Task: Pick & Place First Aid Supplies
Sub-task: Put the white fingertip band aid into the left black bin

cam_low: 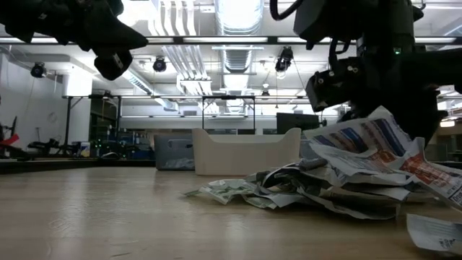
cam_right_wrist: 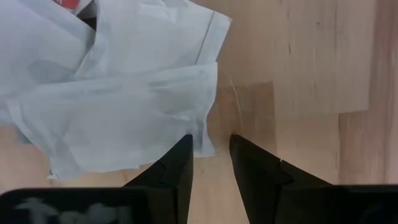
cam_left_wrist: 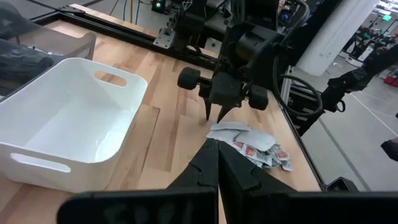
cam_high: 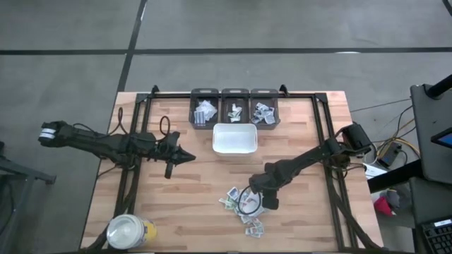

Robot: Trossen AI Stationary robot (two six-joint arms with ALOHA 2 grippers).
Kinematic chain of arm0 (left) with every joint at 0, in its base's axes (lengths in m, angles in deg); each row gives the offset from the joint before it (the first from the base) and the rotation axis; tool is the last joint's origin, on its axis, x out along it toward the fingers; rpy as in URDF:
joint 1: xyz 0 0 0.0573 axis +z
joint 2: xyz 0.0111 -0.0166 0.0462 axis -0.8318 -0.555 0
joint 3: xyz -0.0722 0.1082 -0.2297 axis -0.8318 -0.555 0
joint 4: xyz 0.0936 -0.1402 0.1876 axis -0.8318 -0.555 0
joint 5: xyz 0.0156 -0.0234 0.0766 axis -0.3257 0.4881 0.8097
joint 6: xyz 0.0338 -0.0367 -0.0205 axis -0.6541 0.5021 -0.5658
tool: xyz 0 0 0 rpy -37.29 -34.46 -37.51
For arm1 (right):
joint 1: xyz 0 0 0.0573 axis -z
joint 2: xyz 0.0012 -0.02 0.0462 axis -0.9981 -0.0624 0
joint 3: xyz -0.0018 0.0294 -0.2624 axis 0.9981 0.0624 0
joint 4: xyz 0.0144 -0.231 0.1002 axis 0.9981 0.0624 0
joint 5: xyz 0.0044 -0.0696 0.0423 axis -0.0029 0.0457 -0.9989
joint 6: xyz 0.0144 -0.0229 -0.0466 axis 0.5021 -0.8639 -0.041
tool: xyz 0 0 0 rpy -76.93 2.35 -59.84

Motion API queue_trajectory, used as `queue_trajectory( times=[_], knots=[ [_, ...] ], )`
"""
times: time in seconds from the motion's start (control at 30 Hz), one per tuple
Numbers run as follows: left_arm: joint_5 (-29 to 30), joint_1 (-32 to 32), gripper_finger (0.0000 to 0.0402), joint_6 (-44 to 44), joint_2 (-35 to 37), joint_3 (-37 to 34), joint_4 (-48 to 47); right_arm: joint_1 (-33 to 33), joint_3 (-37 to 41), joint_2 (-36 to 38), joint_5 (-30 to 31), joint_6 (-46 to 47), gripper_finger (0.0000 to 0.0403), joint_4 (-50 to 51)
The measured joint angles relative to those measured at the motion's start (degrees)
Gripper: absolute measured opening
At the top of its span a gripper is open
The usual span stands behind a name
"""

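Crumpled first aid packets (cam_low: 346, 184) lie heaped on the table (cam_high: 198, 190) beneath the right gripper (cam_right_wrist: 210, 146), fingers slightly parted, holding nothing.

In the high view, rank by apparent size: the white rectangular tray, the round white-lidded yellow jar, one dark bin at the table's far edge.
1. White rectangular tray, clearly largest.
2. Round white-lidded yellow jar and a dark bin: they look too alike to rank.

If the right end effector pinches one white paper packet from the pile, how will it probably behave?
The small white paper packets look creased and thin in the right wrist view, so one is probably floppy and light. They overlap in a loose pile on the wooden table, so neighbours may drag along. The right end effector is open at one edge.
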Motion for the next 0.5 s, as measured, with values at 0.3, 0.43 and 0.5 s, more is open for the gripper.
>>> queue_trajectory(
  times=[0.3,0.43,0.5],
  knots=[
    [0.0,-0.01,0.0,-0.37,0.0,0.02,0.04,-0.07,0.17,0.78,4.27,4.88,0.0094,1.2],
    [0.0,0.01,0.0,-0.85,0.0,0.02,0.07,-0.02,0.32,0.67,3.73,5.19,0.0072,1.4],
    [0.0,0.0,0.0,-0.87,0.0,0.02,0.04,0.0,0.5,0.67,3.72,5.81,0.0058,1.53]
  ],
)
